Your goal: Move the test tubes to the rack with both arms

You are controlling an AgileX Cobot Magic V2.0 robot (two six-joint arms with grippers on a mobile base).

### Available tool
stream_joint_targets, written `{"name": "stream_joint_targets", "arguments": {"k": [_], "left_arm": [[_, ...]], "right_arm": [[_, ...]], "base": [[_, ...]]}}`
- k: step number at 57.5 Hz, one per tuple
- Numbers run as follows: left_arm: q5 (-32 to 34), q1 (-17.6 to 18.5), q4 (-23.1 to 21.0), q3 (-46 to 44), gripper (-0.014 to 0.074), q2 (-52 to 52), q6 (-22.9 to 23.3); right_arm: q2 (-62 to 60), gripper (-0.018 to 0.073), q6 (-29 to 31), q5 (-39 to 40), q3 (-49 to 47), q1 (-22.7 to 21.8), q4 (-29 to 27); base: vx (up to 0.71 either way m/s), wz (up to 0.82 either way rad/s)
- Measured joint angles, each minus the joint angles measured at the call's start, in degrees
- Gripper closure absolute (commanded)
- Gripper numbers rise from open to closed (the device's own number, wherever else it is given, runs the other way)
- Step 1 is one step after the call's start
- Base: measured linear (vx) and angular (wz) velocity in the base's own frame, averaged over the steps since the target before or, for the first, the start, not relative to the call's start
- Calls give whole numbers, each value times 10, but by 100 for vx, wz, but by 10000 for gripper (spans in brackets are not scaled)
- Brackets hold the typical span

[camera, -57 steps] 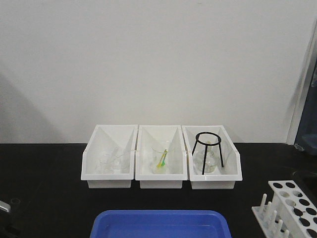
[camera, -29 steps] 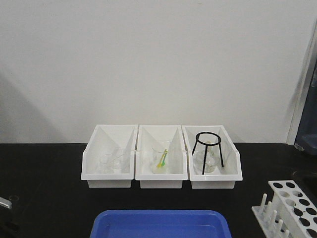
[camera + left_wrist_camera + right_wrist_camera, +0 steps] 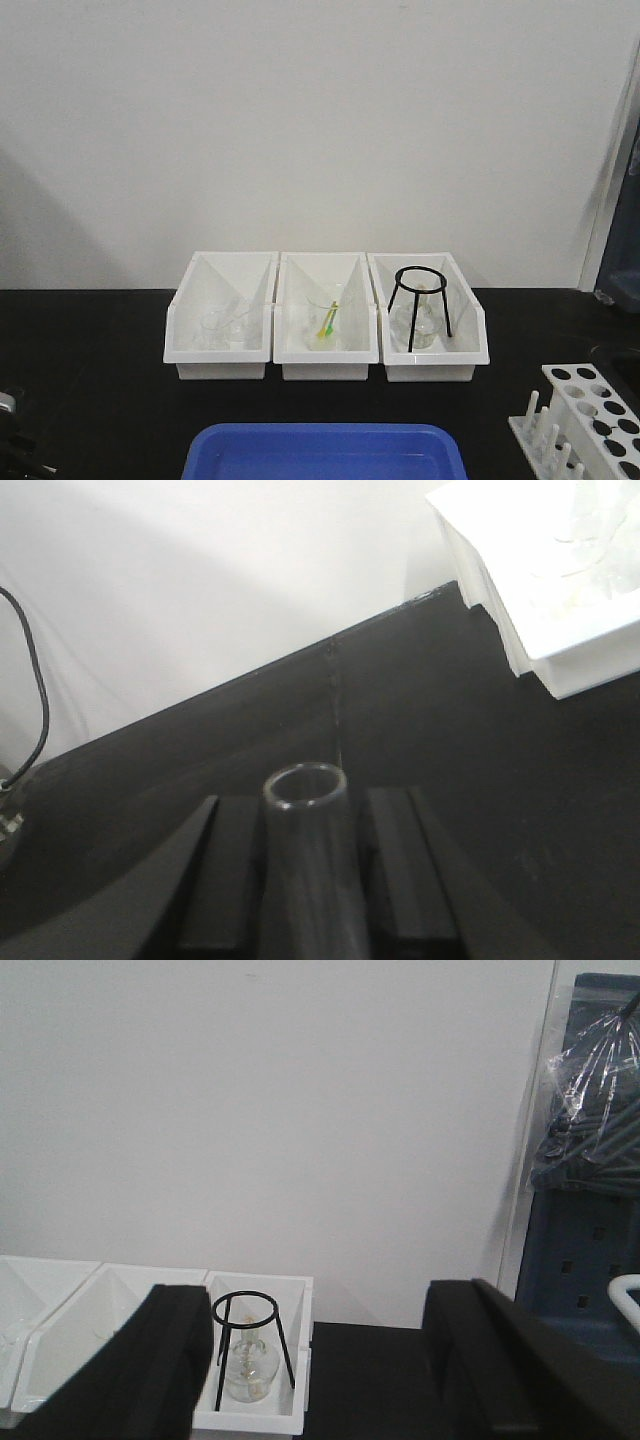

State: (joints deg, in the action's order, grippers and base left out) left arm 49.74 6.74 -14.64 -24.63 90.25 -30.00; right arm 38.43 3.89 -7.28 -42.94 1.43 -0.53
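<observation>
The black matte table top point(image 3: 100, 380) carries three white rectangular plastic bins point(image 3: 327, 370) side by side along its back edge, a flat blue plastic tray point(image 3: 320, 433) at the middle of its front edge, and a small white plastic rack point(image 3: 590, 410) with round holes at its front right corner.

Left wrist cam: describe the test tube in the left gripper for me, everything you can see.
The test tube is slim clear glass with a round open rim, and no contents are visible. It sits between the black fingers of the left gripper, which close on it from both sides. Its mouth points away from the camera, above the black tabletop. Its lower end is out of frame. Nothing else touches it.
</observation>
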Motion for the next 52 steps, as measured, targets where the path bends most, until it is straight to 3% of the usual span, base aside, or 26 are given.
{"name": "stream_joint_targets", "arguments": {"k": [25,44,52], "left_arm": [[-9,0,0,0,181,3,0],[21,0,0,-1,181,54,0],[28,0,0,-1,220,60,0]], "right_arm": [[0,64,-1,-1,0,0,-2],[0,64,-1,-14,0,0,-2],[0,64,-1,-14,0,0,-2]], "base": [[0,0],[0,0],[0,0]]}}
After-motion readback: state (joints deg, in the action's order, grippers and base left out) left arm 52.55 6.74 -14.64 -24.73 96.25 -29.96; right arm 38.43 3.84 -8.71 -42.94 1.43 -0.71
